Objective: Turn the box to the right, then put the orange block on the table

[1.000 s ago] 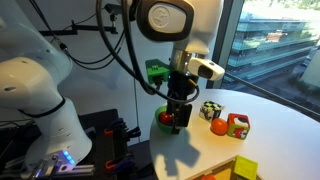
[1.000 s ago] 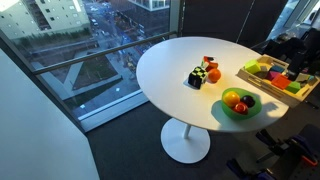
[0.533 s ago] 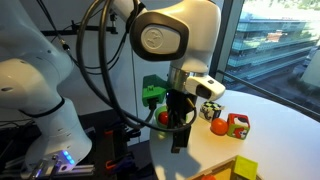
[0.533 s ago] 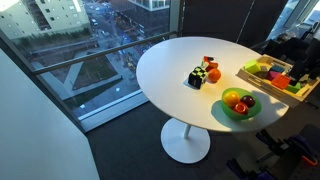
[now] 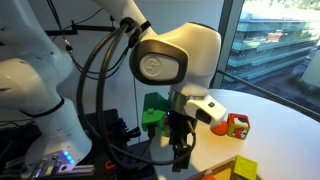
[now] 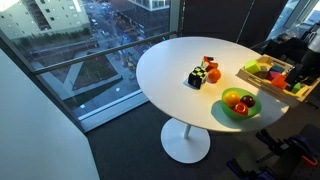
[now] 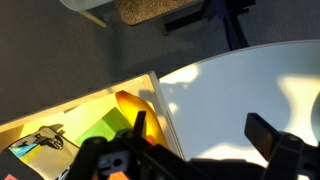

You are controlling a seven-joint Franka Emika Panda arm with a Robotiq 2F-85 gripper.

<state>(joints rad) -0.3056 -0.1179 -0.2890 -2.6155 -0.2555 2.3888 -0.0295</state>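
Observation:
The box [image 6: 272,76] is a low tray of red, yellow and green blocks at the table's [image 6: 170,60] right edge. In the wrist view its pale wall [image 7: 160,105] runs diagonally, with a yellow-orange curved block [image 7: 126,105] and a green block [image 7: 100,130] inside. My gripper [image 7: 205,135] is open and empty, hovering over the box's wall, with one finger over the box and the other over the white table [image 7: 250,80]. In an exterior view the gripper [image 5: 182,152] hangs low beside the box's yellow block [image 5: 245,168]. I can see the orange block in the box in the other exterior view.
A green bowl of fruit [image 6: 240,103] sits near the box. A black-and-white cube [image 6: 196,77], a red cube [image 6: 209,63] and an orange fruit [image 6: 212,74] stand mid-table. The red cube [image 5: 237,125] shows beside my arm. Windows surround the table.
My arm has swung down and toward the box. It now covers the fruit bowl and the patterned cube in an exterior view. Objects on the table have not moved.

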